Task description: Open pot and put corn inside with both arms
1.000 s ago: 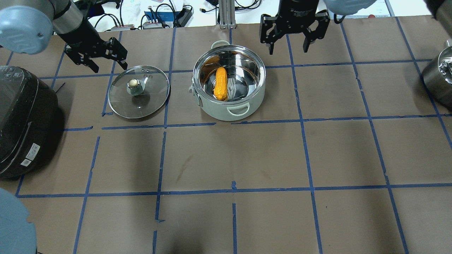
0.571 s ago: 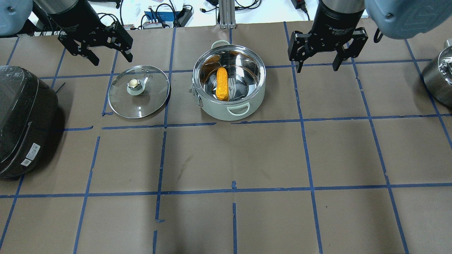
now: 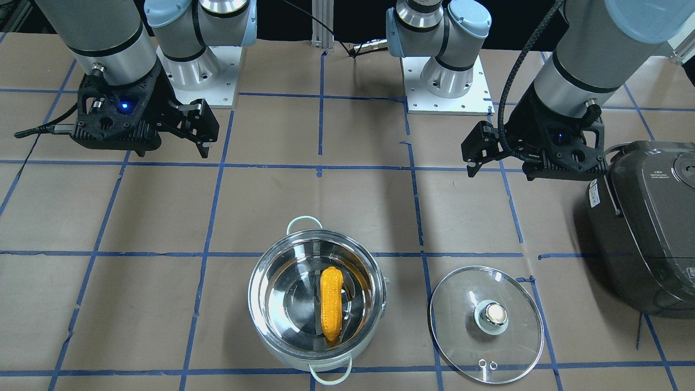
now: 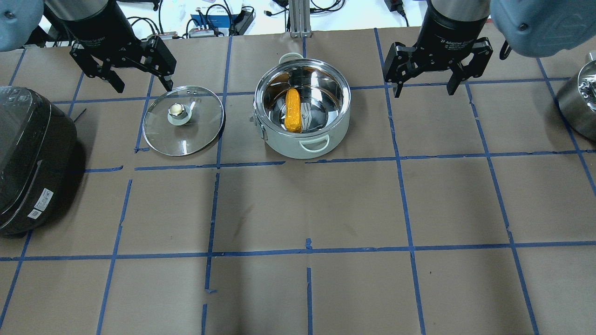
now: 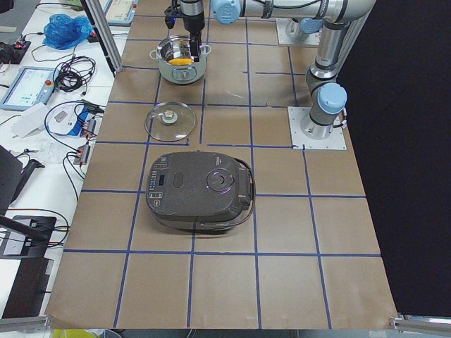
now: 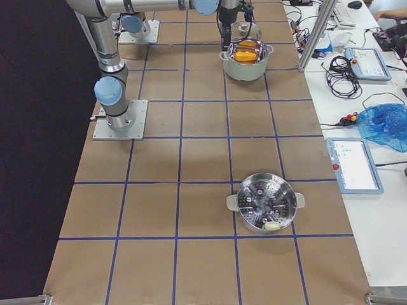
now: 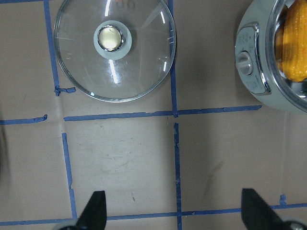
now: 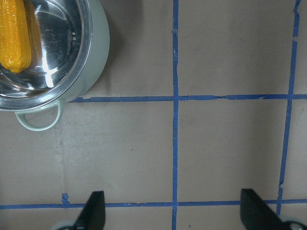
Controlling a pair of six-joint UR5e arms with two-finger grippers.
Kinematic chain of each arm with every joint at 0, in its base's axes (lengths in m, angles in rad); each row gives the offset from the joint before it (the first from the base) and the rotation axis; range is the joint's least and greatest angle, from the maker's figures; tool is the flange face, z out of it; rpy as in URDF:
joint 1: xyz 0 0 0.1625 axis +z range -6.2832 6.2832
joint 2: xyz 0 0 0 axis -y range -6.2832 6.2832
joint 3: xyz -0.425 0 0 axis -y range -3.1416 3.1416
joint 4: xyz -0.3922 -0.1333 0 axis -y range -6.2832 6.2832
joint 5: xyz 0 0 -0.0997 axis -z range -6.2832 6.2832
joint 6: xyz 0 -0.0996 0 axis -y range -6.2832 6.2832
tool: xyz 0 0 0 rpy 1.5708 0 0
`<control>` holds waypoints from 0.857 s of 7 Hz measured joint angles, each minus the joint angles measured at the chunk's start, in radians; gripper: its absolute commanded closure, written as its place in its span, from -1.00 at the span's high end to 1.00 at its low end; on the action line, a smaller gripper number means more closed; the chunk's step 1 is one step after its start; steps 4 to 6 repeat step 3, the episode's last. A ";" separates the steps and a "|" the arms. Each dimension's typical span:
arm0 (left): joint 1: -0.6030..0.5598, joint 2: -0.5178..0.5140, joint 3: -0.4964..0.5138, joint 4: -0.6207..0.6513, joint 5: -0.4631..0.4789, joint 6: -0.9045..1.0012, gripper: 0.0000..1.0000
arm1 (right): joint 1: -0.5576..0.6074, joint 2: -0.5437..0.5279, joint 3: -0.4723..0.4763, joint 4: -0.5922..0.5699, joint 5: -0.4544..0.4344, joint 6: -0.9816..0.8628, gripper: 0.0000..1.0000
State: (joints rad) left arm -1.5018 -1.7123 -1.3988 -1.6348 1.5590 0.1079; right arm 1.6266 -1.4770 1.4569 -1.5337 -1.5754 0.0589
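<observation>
The steel pot (image 4: 288,146) stands open at the table's far middle. The yellow-orange corn (image 4: 292,110) lies inside it on the bottom (image 3: 330,304). The glass lid (image 4: 200,130) with its metal knob lies flat on the table left of the pot (image 3: 510,347). My left gripper (image 4: 142,86) is open and empty, high above bare table on the near side of the lid. My right gripper (image 4: 423,93) is open and empty, to the right of the pot. The wrist views show open fingers of the left gripper (image 7: 175,211) and the right gripper (image 8: 172,211) over bare table.
A dark grey rice cooker (image 4: 28,158) sits at the left edge. A second steel pot with a steamer insert (image 4: 577,102) stands at the right edge. Cables and devices lie beyond the far edge. Blue tape lines grid the brown table.
My right gripper has moved right, away from the pot's far rim. My left gripper has drawn back from the lid and risen. Pot, corn and lid have not moved.
</observation>
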 measured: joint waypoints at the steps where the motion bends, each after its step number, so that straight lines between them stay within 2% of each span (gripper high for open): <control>1: -0.001 0.003 -0.004 0.001 0.003 0.000 1.00 | 0.000 -0.001 -0.001 0.000 0.000 0.000 1.00; 6: -0.001 -0.004 -0.007 0.008 -0.001 -0.001 1.00 | 0.001 -0.001 -0.002 0.000 0.000 0.001 1.00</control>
